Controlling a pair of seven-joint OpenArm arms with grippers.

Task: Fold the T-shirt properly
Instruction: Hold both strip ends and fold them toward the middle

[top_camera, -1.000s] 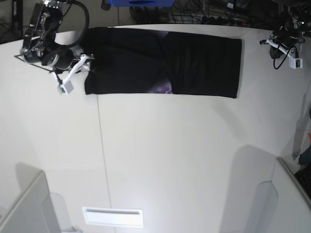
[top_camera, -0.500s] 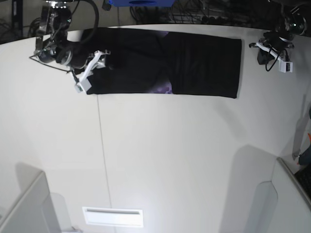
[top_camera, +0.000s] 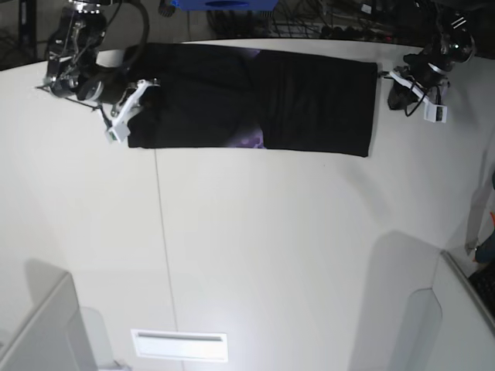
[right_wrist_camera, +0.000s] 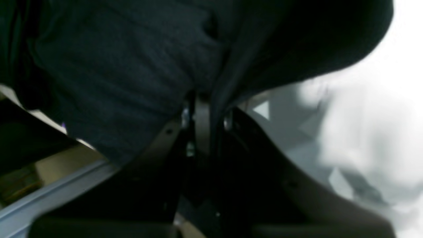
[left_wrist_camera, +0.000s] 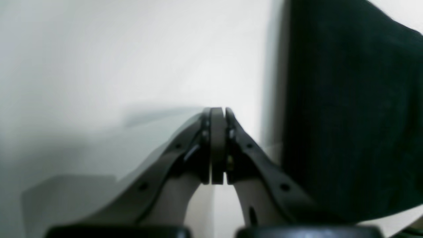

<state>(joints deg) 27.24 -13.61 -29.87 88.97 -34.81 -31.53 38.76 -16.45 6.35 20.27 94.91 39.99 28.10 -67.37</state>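
The black T-shirt (top_camera: pixel 309 100) lies folded in a long band across the far part of the white table (top_camera: pixel 271 255), with a bit of purple print (top_camera: pixel 252 141) at its near edge. My right gripper (top_camera: pixel 145 86) sits on the shirt's left end. In the right wrist view it (right_wrist_camera: pixel 202 100) is shut on a fold of the black cloth (right_wrist_camera: pixel 125 66). My left gripper (top_camera: pixel 389 82) is just off the shirt's right edge. In the left wrist view it (left_wrist_camera: pixel 217 110) is shut with nothing between the pads, and the shirt (left_wrist_camera: pixel 350 109) lies right beside it.
A seam (top_camera: pixel 161 232) runs down the table. A white slot plate (top_camera: pixel 179 345) is near the front edge. Grey panels stand at the front left (top_camera: pixel 42 332) and front right (top_camera: pixel 433 325). Cables and a blue object (top_camera: pixel 224 4) lie behind the table.
My right gripper went onto the shirt's left end, closed on it and drew the whole shirt slightly left. My left gripper moved left to the shirt's right edge.
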